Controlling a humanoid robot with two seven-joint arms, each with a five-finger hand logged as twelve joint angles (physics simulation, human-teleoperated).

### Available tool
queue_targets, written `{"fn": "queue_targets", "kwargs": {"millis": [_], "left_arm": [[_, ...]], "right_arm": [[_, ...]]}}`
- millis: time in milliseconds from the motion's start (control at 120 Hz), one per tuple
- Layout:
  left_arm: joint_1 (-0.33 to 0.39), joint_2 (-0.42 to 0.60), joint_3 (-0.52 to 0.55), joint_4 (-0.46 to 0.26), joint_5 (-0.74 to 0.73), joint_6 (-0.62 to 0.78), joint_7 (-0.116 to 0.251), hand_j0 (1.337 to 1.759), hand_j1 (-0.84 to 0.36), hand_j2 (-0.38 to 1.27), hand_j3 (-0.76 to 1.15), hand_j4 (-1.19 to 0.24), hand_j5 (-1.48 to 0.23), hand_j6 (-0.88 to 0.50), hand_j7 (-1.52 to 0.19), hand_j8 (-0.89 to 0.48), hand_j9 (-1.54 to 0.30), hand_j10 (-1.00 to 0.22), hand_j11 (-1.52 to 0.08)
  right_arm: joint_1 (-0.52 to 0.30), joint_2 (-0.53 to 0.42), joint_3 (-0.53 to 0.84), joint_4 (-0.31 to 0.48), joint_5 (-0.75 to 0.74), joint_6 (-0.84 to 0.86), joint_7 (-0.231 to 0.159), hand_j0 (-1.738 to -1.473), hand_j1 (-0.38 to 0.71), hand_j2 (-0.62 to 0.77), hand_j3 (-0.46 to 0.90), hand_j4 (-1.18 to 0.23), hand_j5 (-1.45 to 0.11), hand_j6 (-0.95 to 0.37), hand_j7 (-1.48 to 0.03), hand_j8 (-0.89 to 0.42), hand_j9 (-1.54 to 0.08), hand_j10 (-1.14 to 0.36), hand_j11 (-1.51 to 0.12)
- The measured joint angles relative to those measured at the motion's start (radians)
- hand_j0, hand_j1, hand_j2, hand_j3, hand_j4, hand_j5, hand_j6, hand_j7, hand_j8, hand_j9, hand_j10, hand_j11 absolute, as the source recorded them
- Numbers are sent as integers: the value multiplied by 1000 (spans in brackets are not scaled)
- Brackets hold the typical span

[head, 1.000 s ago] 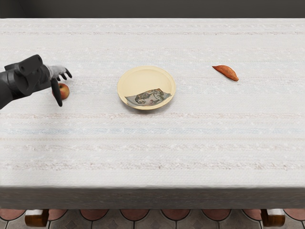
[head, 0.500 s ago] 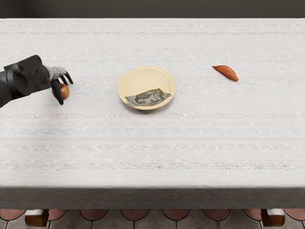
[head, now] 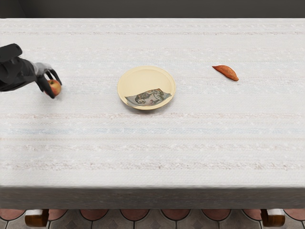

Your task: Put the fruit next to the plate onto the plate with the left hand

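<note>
Your left arm (head: 14, 74) came up matte black there, chunky and boxy along the forearm with hard angular edges. Your left hand (head: 45, 75) showed a pale grey patch across its back, and its fingers (head: 44, 86) were slim, black and round-tipped.

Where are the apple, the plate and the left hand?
apple (head: 55, 88), head view, on its visible reddish side.
plate (head: 143, 77), head view, on the bare cream inner surface.
left hand (head: 43, 76), head view, on the middle of the hand, which is curled around the apple.
</note>
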Motion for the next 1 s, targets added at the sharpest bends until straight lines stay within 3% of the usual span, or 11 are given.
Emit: {"fn": "queue_targets", "kwargs": {"millis": [42, 100, 167, 242, 275, 450, 533, 583, 742, 1000], "left_arm": [[-12, 5, 1, -14, -2, -15, 0, 1655, -346, 288, 0, -545, -843, -241, -1080, -410, -881, -662, -867], [-38, 42, -19, -42, -4, -35, 0, 1654, -337, 241, 0, -549, -858, -274, -1048, -411, -895, -670, -883], [-67, 83, -56, -62, -42, -78, -1, 1654, -340, 301, 0, -567, -893, -303, -1040, -412, -917, -691, -908], [-102, 117, -103, -74, -95, -133, -2, 1653, -379, 461, 0, -535, -973, -262, -1080, -387, -988, -742, -981], [-109, 118, -134, -77, -113, -152, -2, 1653, -392, 457, 0, -568, -1007, -265, -1091, -363, -1013, -759, -1007], [-132, 104, -399, -84, -147, -263, -1, 1652, -329, 512, 0, -684, -1136, -332, -1164, -357, -1119, -771, -1082], [-138, 28, -508, -84, -146, -280, -1, 1651, -357, 565, 0, -661, -1169, -309, -1177, -331, -1150, -725, -1110], [-136, -17, -548, -83, -145, -282, -1, 1651, -322, 477, 0, -663, -1193, -287, -1172, -343, -1155, -726, -1122], [-102, -101, -599, -33, -136, -261, -3, 1654, -384, 702, 0, -738, -1190, -339, -1145, -406, -1143, -782, -1128], [-40, -157, -608, 25, -110, -145, -4, 1656, -424, 736, 0, -778, -1153, -380, -1112, -428, -1098, -812, -1094]], "right_arm": [[0, 0, 0, 0, 0, 0, 0, -1658, -335, -2, 0, -11, -15, -11, -15, -11, -15, -11, -15], [0, 0, 0, 0, 0, 0, 0, -1658, -335, -2, 0, -11, -15, -11, -15, -11, -15, -11, -15], [0, 0, 0, 0, 0, 0, 0, -1658, -335, -2, 0, -11, -15, -11, -15, -11, -15, -11, -15], [0, 0, 0, 0, 0, 0, 0, -1658, -335, -2, 0, -11, -15, -11, -15, -11, -15, -11, -15], [0, 0, 0, 0, 0, 0, 0, -1658, -335, -2, 0, -11, -15, -11, -15, -11, -15, -11, -15], [0, 0, 0, 0, 0, 0, 0, -1658, -335, -2, 0, -11, -15, -11, -15, -11, -15, -11, -15], [0, 0, 0, 0, 0, 0, 0, -1658, -335, -2, 0, -11, -15, -11, -15, -11, -15, -11, -15], [0, 0, 0, 0, 0, 0, 0, -1658, -335, -2, 0, -11, -15, -11, -15, -11, -15, -11, -15], [0, 0, 0, 0, 0, 0, 0, -1658, -335, -2, 0, -11, -15, -11, -15, -11, -15, -12, -15], [0, 0, 0, 0, 0, 0, 0, -1658, -335, -2, 0, -11, -15, -11, -15, -11, -15, -11, -15]]}}
